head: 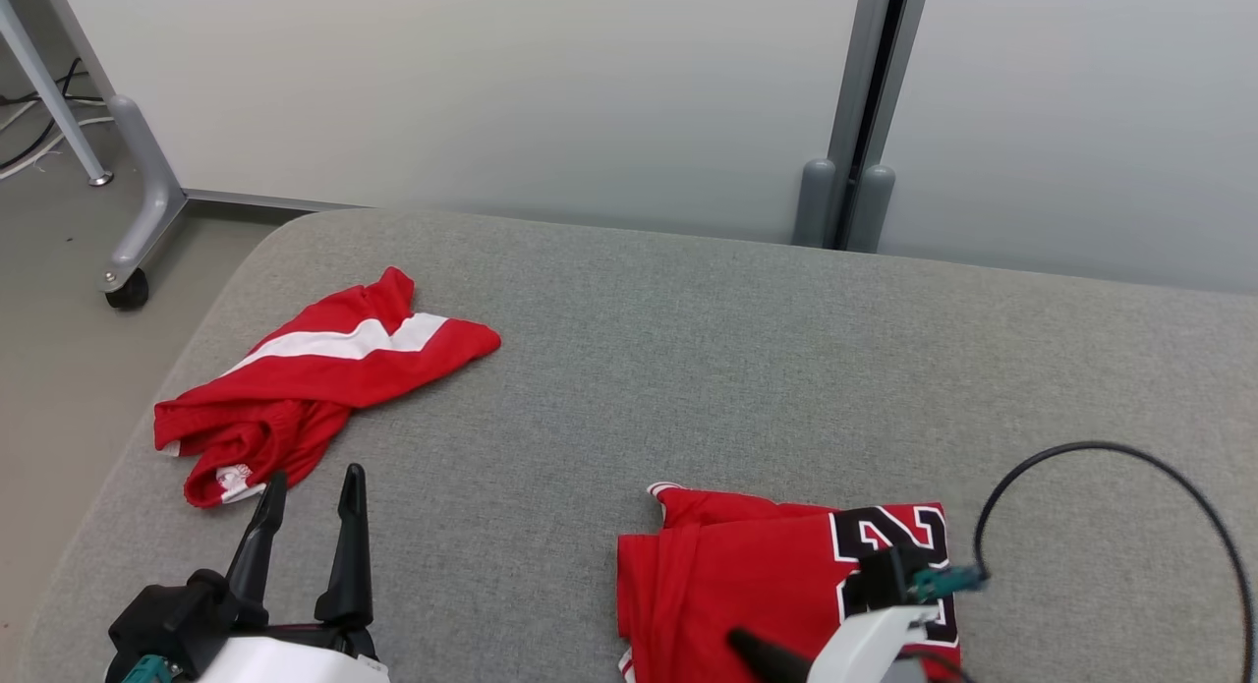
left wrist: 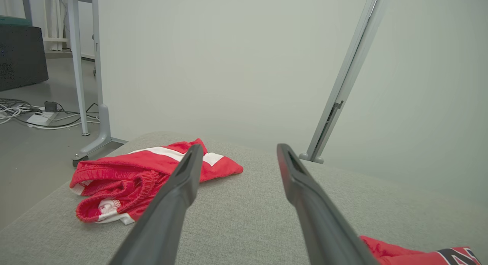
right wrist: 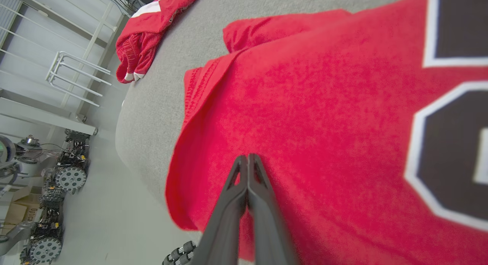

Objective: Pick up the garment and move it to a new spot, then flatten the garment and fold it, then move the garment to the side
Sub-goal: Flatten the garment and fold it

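A folded red jersey (head: 747, 565) with a black, white-edged number lies at the near right of the grey padded table (head: 688, 369); it also shows as the jersey (right wrist: 305, 105) and a corner of the jersey (left wrist: 400, 253). My right gripper (head: 737, 642) is shut, its tips (right wrist: 248, 156) pressed together over the jersey's left part near the table's front edge, with no fabric visibly pinched. Red shorts (head: 314, 369) with a white stripe lie crumpled at the far left, also seen as the shorts (left wrist: 145, 169). My left gripper (head: 314, 477) stands open just short of them, empty (left wrist: 239, 147).
A black cable (head: 1130, 452) loops over the table at the right. A wheeled frame leg (head: 128, 285) stands on the floor off the table's left corner. Pale wall panels with a grey post (head: 855, 201) back the table. Wheeled robots (right wrist: 57, 177) stand on the floor beyond the front edge.
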You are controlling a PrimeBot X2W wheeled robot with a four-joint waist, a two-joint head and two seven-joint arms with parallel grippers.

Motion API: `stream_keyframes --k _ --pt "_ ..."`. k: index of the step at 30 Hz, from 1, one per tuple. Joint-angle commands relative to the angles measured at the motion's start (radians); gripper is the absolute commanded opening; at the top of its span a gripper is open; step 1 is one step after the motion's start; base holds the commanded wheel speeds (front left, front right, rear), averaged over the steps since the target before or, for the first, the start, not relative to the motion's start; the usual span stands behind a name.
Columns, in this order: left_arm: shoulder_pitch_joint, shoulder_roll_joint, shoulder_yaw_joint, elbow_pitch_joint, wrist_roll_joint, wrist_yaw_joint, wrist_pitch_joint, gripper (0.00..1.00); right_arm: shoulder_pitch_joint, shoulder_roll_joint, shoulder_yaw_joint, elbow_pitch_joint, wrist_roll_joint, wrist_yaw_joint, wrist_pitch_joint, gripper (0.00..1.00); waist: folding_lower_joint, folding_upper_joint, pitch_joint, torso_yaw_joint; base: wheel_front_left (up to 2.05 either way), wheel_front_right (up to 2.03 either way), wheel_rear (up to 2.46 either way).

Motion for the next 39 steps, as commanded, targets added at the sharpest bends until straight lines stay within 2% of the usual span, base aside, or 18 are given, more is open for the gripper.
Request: stream_keyframes --k 1,5,6,8,11,16,17,19,20,26,31,39 --pt "0.005 0.003 0.001 0.000 0.000 0.004 -0.002 1.00 0.019 -0.001 0.017 -0.021 0.009 0.002 0.011 0.00 0.0000 0.0000 -0.001 -0.001 0.00 0.00 0.00" --pt "0.003 0.004 0.001 -0.003 -0.003 0.007 0.000 1.00 0.062 0.003 0.113 -0.109 0.044 0.002 0.044 0.00 0.0000 0.0000 0.001 -0.014 0.00 0.00 0.00" --pt "-0.001 0.005 -0.001 -0.003 -0.003 0.008 0.000 1.00 0.063 0.002 0.160 -0.144 0.056 0.002 0.035 0.00 0.0000 0.0000 0.002 -0.021 0.00 0.00 0.00" --pt "-0.008 0.003 -0.003 -0.003 -0.003 0.008 -0.001 1.00 0.052 0.001 0.188 -0.169 0.066 0.002 0.011 0.00 0.0000 0.0000 0.004 -0.027 0.00 0.00 0.00" --pt "-0.008 0.002 -0.002 -0.005 -0.003 0.012 -0.001 1.00 0.031 -0.001 0.192 -0.197 0.076 0.002 -0.032 0.00 0.0000 0.0000 0.004 -0.041 0.00 0.00 0.00" --pt "-0.002 0.002 0.006 -0.011 -0.002 0.013 -0.003 1.00 -0.002 -0.049 0.135 -0.245 0.056 0.002 -0.096 0.00 0.0000 0.0000 0.004 -0.066 0.00 0.00 0.00" --pt "-0.002 0.002 0.007 -0.013 -0.001 0.013 -0.003 1.00 -0.008 -0.061 0.116 -0.257 0.047 0.002 -0.110 0.09 0.0000 0.0000 0.004 -0.071 0.00 0.00 0.00" --pt "-0.003 0.000 0.010 -0.018 0.003 0.013 -0.004 1.00 -0.018 -0.085 0.072 -0.279 0.027 0.002 -0.136 0.78 0.0000 0.0000 0.004 -0.081 0.00 0.00 0.00" --pt "-0.003 -0.001 0.012 -0.020 0.003 0.014 -0.004 1.00 -0.022 -0.097 0.048 -0.292 0.017 0.002 -0.147 1.00 0.0000 0.0000 0.003 -0.086 0.00 0.00 0.00" --pt "-0.011 -0.004 0.030 -0.029 0.009 0.012 -0.005 1.00 -0.055 -0.149 -0.103 -0.355 -0.040 0.002 -0.227 1.00 0.0000 0.0000 0.003 -0.119 0.00 0.00 0.00" --pt "-0.022 -0.004 0.051 -0.047 0.032 0.009 -0.006 1.00 -0.068 -0.183 -0.217 -0.361 -0.138 0.002 -0.311 1.00 0.0000 0.0000 0.008 -0.142 0.00 0.00 0.00" --pt "0.004 -0.030 0.088 -0.057 0.086 -0.004 -0.006 1.00 0.006 -0.173 -0.302 -0.310 -0.250 0.002 -0.414 1.00 0.0000 0.0000 0.002 -0.163 0.00 0.00 0.00"
